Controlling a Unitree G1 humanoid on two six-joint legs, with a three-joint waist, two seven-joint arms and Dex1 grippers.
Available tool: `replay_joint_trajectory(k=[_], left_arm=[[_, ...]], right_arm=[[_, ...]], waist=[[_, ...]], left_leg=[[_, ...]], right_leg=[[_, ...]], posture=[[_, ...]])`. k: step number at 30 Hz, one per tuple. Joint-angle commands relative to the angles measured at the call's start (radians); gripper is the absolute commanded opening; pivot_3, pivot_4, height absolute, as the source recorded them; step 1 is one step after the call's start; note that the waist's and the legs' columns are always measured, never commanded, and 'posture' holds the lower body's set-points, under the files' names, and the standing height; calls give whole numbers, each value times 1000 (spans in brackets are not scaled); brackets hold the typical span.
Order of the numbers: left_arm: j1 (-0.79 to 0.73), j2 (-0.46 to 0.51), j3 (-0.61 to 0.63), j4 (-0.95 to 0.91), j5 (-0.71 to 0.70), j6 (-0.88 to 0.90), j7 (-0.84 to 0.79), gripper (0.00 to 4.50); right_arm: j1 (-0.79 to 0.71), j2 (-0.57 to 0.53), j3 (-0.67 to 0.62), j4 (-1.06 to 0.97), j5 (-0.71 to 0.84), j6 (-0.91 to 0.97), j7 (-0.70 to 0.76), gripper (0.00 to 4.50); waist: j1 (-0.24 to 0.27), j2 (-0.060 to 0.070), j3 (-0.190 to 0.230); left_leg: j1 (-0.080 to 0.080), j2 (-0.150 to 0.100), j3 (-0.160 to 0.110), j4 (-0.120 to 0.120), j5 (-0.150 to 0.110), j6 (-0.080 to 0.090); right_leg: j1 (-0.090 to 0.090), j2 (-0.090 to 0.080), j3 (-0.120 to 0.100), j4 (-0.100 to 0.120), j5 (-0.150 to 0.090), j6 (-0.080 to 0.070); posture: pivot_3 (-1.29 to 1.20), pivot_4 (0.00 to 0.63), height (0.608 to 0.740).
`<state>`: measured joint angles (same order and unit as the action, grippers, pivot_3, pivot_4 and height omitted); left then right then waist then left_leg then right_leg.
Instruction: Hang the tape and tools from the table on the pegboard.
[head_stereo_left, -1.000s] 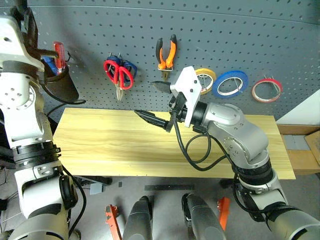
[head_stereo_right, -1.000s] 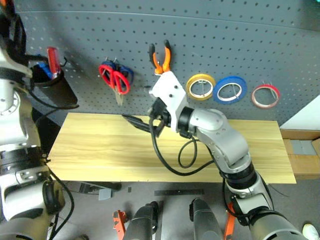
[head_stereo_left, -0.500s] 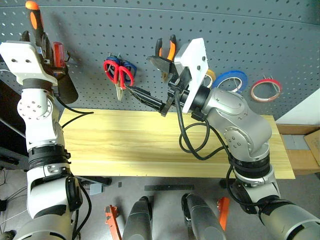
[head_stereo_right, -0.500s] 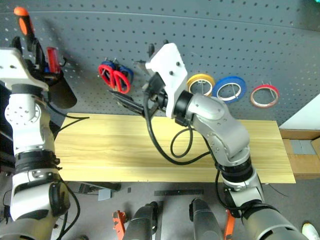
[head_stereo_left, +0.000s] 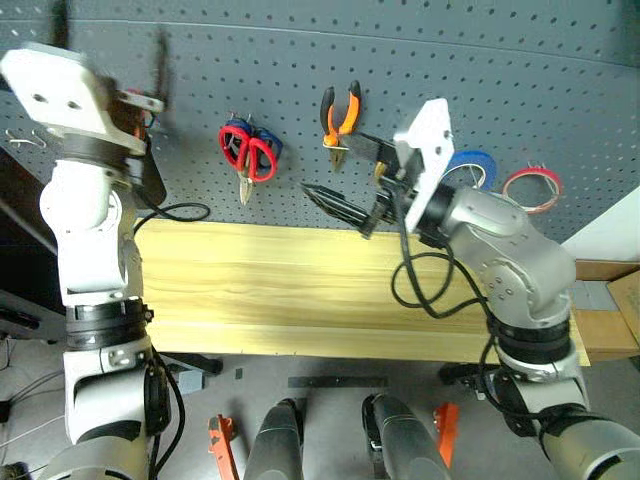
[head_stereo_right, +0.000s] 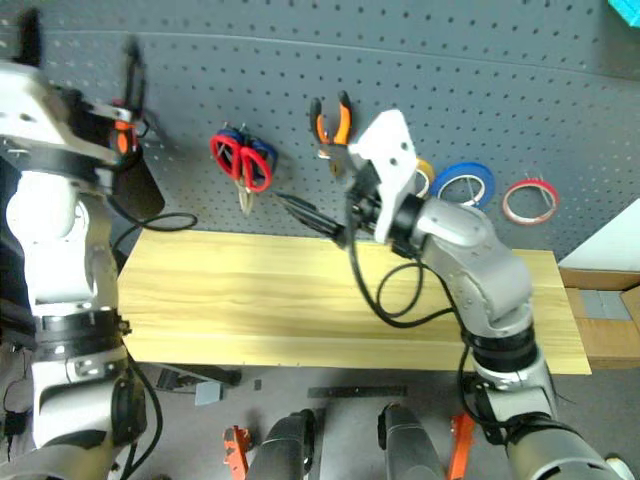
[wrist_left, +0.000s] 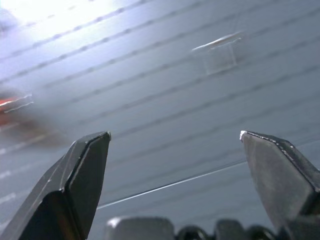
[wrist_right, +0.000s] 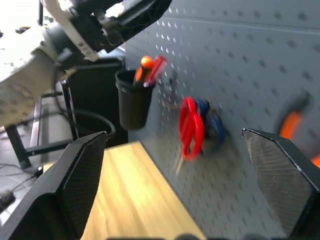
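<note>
On the pegboard (head_stereo_left: 500, 70) hung the red-handled scissors (head_stereo_left: 252, 160), pliers (head_stereo_left: 340, 112) and red tape ring (head_stereo_left: 533, 188); the screwdriver (wrist_right: 144, 67) stood in a black cup (wrist_right: 133, 103). Both end effectors, left (head_stereo_right: 80, 65) and right (head_stereo_left: 350, 180), were spread open, empty, above the bare worktop (head_stereo_left: 260, 290).

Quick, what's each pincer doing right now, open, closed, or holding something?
Left pincer: open, holding nothing, facing the pegboard.
Right pincer: open, holding nothing.

Dark grey hole-dotted pegboard (head_stereo_left: 540, 80), pale yellow grained table (head_stereo_left: 270, 290), red-handled scissors (head_stereo_left: 250, 157), orange-and-black pliers (head_stereo_left: 340, 112).
</note>
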<state>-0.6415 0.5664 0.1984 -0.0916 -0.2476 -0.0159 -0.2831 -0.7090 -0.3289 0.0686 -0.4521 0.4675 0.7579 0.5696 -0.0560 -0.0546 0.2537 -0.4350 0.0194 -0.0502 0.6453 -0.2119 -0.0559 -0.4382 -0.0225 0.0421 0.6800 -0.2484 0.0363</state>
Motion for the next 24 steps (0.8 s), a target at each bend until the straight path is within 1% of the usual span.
replay_joint_trajectory(k=[1, 3, 5, 7, 9, 10, 11, 13, 16, 19, 21, 24], left_arm=[[124, -13, -97, -214, -154, 297, -78, 4475], [172, -39, -113, -294, -162, 418, -18, 4475], [219, -57, -138, -333, -124, 452, 9, 4475], [270, -74, -151, -353, -120, 497, 20, 4475], [322, -92, -151, -334, -112, 516, 27, 4475], [356, -99, -150, -312, -100, 500, 23, 4475], [386, -104, -151, -292, -86, 485, 19, 4475], [445, -126, -138, -231, -60, 457, 30, 4475], [509, -168, -111, -140, -26, 401, 58, 4475], [555, -202, -78, -25, 31, 318, 114, 4475], [571, -219, -49, 54, 51, 270, 144, 4475], [575, -234, -28, 138, 81, 195, 167, 4475]], right_arm=[[90, -50, -46, -94, 33, 19, -4, 4500], [142, -69, -50, -103, 38, 18, -8, 4500], [200, -87, -41, -101, 27, 8, -9, 4500], [267, -98, -17, -81, -1, -14, -11, 4500], [329, -100, 15, -44, -56, -75, -21, 4500], [358, -88, 25, -15, -88, -113, -39, 4500], [384, -74, 32, 15, -120, -153, -61, 4500], [433, -40, 39, 105, -206, -271, -125, 4500], [486, 17, 14, 252, -289, -431, -212, 4500], [526, 49, 8, 408, -367, -622, -268, 4500], [541, 65, -4, 503, -388, -698, -291, 4500], [541, 79, -36, 621, -389, -773, -311, 4500]], waist=[[-5, 4, -14], [-11, 4, -15], [-19, 4, -18], [-24, 8, -33], [-27, 11, -41], [-28, 12, -48], [-29, 12, -57], [-30, 12, -68], [-28, 12, -88], [-28, 12, -99], [-28, 12, -115], [-28, 12, -125]], left_leg=[[1, 0, 0, 0, 0, 0], [3, -5, -1, 1, 0, 0], [4, -4, -2, 2, 1, 0], [5, -4, -3, 1, 3, 0], [10, -5, -2, 1, 3, 0], [18, -5, -2, -1, 2, 0], [20, -5, -1, -1, 2, 0], [21, -5, -1, -1, 2, 0], [22, -5, -1, 0, 2, 0], [34, -6, 0, -1, 2, 0], [35, -6, 0, -1, 2, 0], [36, -5, 1, -1, 2, 0]], right_leg=[[1, 0, 0, 0, 0, 0], [3, 2, 1, 2, 0, 0], [3, 3, 0, 3, 1, -1], [3, 4, 0, 4, 1, -2], [10, 4, 1, 3, 1, -2], [18, 4, 1, 0, 1, -1], [19, 4, 1, 0, 1, -1], [20, 4, 2, 0, -1, 2], [22, 4, 2, 0, -2, 2], [34, 4, 3, -2, -2, 3], [35, 4, 3, -2, -3, 3], [35, 4, 4, -1, -3, 3]], posture=[[-79, 142, 740], [-80, 133, 740], [-80, 125, 740], [-86, 118, 740], [-86, 107, 740], [-88, 100, 740], [-88, 96, 740], [-83, 84, 740], [-76, 65, 740], [-72, 48, 740], [-65, 38, 740], [-60, 30, 740]])
